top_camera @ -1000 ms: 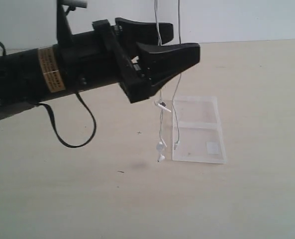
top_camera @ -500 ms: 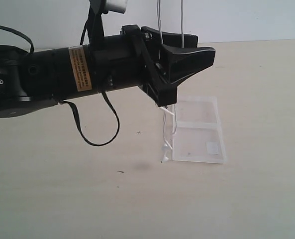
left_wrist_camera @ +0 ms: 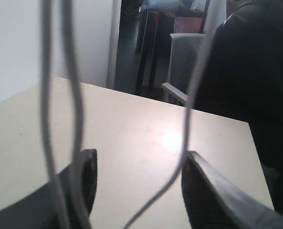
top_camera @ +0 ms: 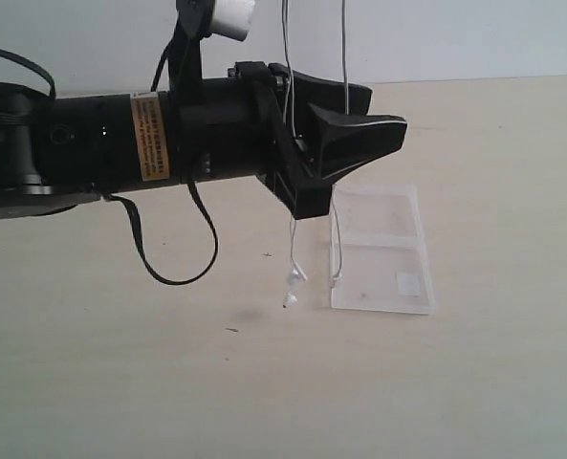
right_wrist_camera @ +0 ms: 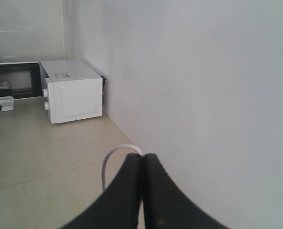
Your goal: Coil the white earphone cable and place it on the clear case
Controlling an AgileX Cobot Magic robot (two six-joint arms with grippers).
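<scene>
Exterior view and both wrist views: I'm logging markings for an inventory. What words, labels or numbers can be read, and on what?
Orange label on the left arm: print too small to read.
Sticker on the clear case: no text discernible.
Label on the white microwave: blurred, unreadable.

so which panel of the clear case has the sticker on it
The clear case's panel nearer the camera, bearing the whitish square sticker; the far panel is bare.

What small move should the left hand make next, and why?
Probably close the left hand on the white earphone cable: its jaws stand open around hanging strands, the right hand pinches a loop, and the ends dangle by the clear case.
</scene>
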